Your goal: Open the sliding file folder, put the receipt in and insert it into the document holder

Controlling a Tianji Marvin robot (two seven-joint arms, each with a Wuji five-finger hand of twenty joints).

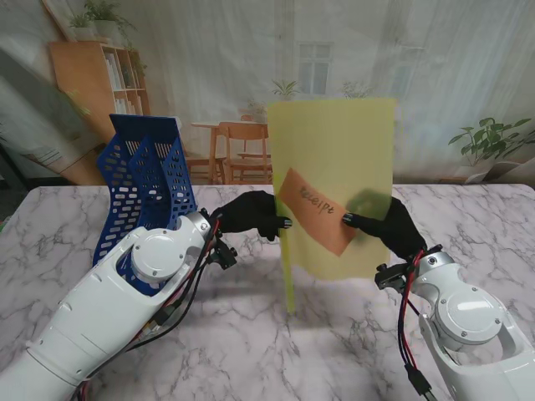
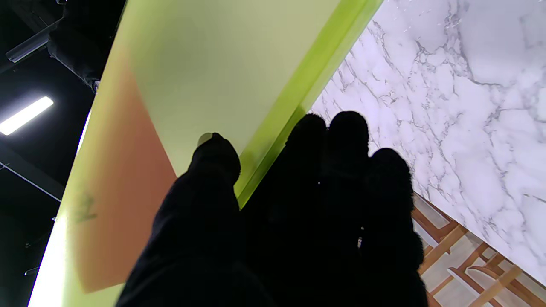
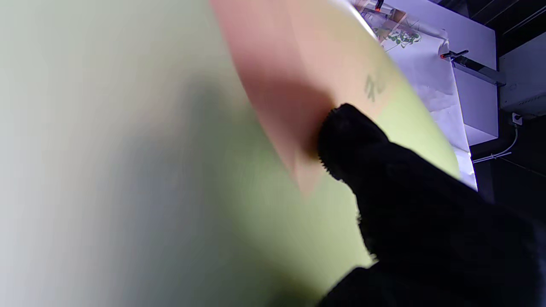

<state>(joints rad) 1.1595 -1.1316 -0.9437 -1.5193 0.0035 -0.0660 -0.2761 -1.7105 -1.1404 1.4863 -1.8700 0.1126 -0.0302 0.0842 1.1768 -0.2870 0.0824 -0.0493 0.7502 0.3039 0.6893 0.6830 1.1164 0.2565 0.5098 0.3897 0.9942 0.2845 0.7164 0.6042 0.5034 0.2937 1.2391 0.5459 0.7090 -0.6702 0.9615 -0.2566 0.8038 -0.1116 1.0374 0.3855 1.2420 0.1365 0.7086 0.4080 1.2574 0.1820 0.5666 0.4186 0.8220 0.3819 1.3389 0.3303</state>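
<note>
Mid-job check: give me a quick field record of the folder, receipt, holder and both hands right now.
folder: yellow-green file folder, held upright above the marble table
receipt: orange receipt, tilted, seen through the translucent folder
document holder: blue mesh document holder, on the left, folder not yet in it
left hand: left hand grips the folder's spine edge
right hand: right hand pinches the folder at the receipt's corner

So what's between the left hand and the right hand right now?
In the stand view, the yellow folder, held upright, with the orange receipt slanting across it. Left hand grips its spine edge; right hand pinches the receipt side.
</note>
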